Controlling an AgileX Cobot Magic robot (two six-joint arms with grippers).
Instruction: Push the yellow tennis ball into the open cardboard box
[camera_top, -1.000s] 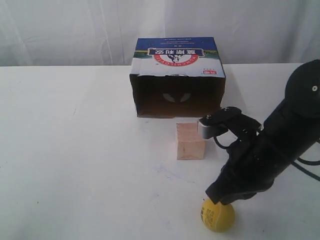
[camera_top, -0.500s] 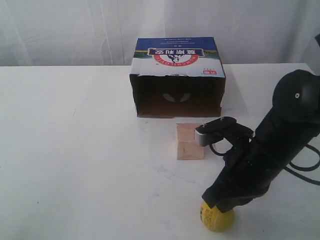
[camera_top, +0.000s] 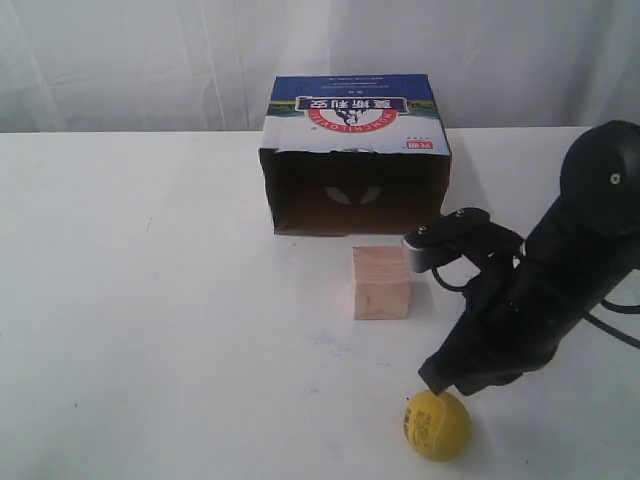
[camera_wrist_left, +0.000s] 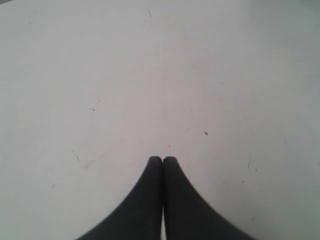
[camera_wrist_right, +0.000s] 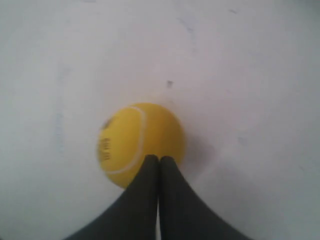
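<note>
Hovering your right gripper (camera_wrist_right: 159, 159), jaws pressed together and empty, just over the one yellow tennis ball (camera_top: 436, 425) near the counter's (camera_top: 150, 300) front edge.
Your right arm slants down from the right edge. One wooden cube (camera_top: 381, 283) sits mid-counter; one open cardboard box (camera_top: 355, 150) at the back edge shows only dark inside walls. Your left gripper (camera_wrist_left: 162, 159) is closed, holding nothing.

Bright, even light is flooding the white tabletop (camera_top: 150, 300), nearly bleaching it in the exterior view. The box (camera_top: 355, 120) interior is sitting in deep shade, and the cube (camera_top: 381, 283) is dropping a soft shadow toward the right claw (camera_top: 442, 384). In the right wrist view the ball (camera_wrist_right: 140, 142) is looking slightly out of focus, shading the tabletop beside the claw's tips. The left claw (camera_wrist_left: 162, 160) is reading as a black silhouette against greyish-pink tabletop.
</note>
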